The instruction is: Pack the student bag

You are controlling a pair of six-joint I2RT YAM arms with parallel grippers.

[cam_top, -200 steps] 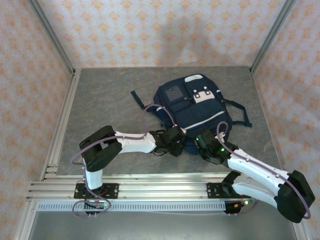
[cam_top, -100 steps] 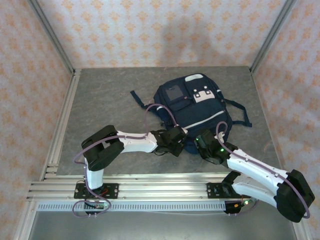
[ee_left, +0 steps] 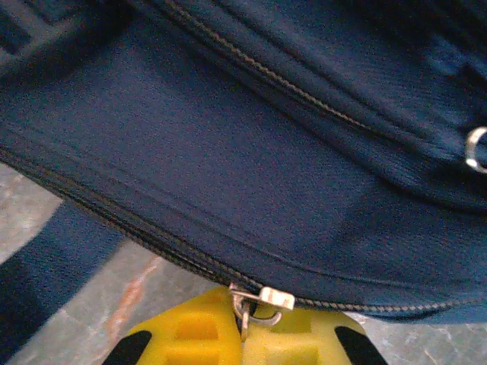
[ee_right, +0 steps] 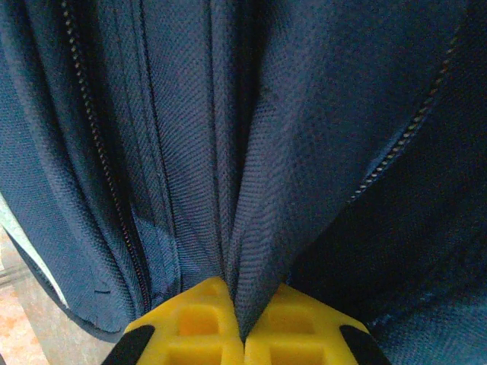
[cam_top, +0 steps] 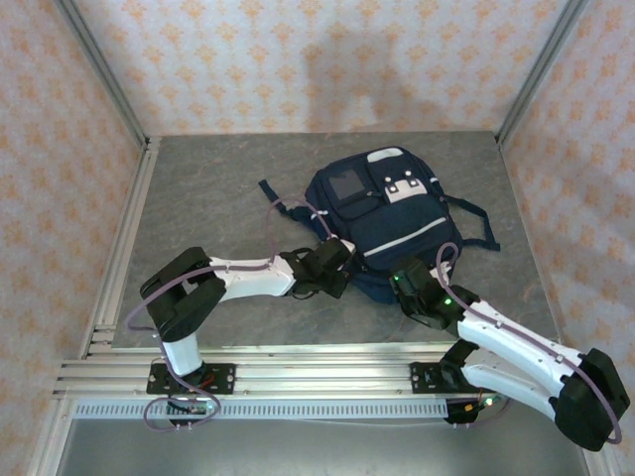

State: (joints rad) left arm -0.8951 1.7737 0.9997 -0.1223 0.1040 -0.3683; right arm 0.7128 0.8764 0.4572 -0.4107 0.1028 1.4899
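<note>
**Both claws clamped on the student bag**

The navy student bag (cam_top: 382, 223) lies flat on the grey surface (cam_top: 218, 188), patch pockets facing up. At the bag's near-left edge, my left claw (ee_left: 243, 328) pinches the metal zipper pull (ee_left: 264, 298). At the bag's near edge, my right claw (ee_right: 242, 323) is closed on a fold of the bag's fabric.

zipper pull (ee_left: 266, 298): lower end hidden between left pincer (ee_left: 242, 338) fingers
metal ring (ee_left: 475, 149): cut by frame edge
student bag (cam_top: 382, 223) near edge: partly hidden in top view
</note>
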